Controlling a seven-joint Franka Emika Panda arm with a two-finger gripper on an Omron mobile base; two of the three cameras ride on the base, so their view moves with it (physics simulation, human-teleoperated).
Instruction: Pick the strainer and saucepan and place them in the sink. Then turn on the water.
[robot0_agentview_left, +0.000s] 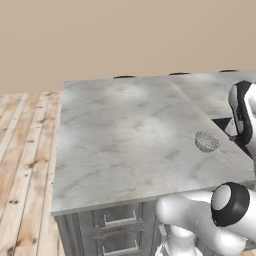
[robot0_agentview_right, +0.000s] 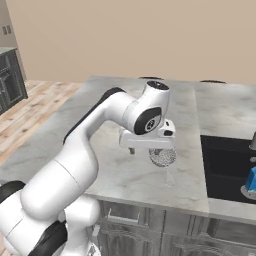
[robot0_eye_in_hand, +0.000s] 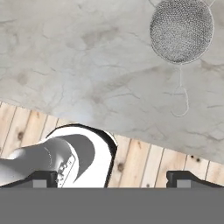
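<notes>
Your gripper (robot0_eye_in_hand: 111, 177) is spread wide with nothing between the fingertips (robot0_eye_in_hand: 186, 177), hanging above the front edge of the grey marble counter (robot0_agentview_left: 125, 135), wooden floor (robot0_eye_in_hand: 144, 164) showing beneath it. The strainer (robot0_eye_in_hand: 181, 30) sits on the marble ahead of the hand, mesh bowl resting flat and its thin wire handle (robot0_eye_in_hand: 180, 98) trailing back toward the counter's edge, well clear of your fingers. From the right base camera the strainer (robot0_agentview_right: 163, 157) lies just below the wrist, near the front edge, and the black sink (robot0_agentview_right: 225, 167) is off to the right with a small blue bottle (robot0_agentview_right: 250, 182) in it. From the left base camera, the strainer (robot0_agentview_left: 207, 141) is on the counter's right side
</notes>
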